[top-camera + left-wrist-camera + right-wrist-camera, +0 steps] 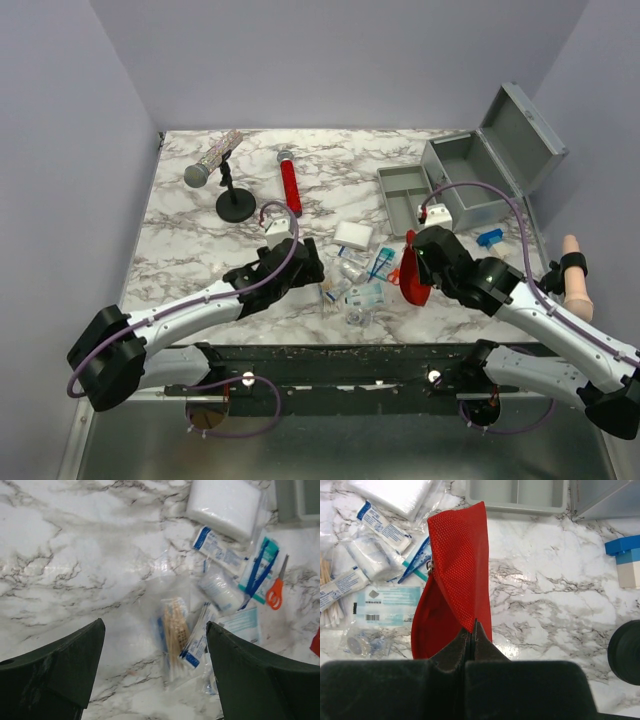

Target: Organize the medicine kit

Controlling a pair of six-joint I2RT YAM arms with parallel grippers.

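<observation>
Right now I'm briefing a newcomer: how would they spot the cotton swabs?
From the open grey box at the table's far right, come to the heap of small packets between the two arms. The cotton swabs lie at its left end in a clear bag, the only bundle of thin pale sticks among white and blue wrappers.

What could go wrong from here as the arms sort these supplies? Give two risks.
The right gripper pinches the red pouch by one edge only; it hangs limp and could slip or sweep the packets beside it. The left gripper hovers open over the cotton swab bag, which overlaps a sachet; it may grab both or skid on the plastic.
</observation>
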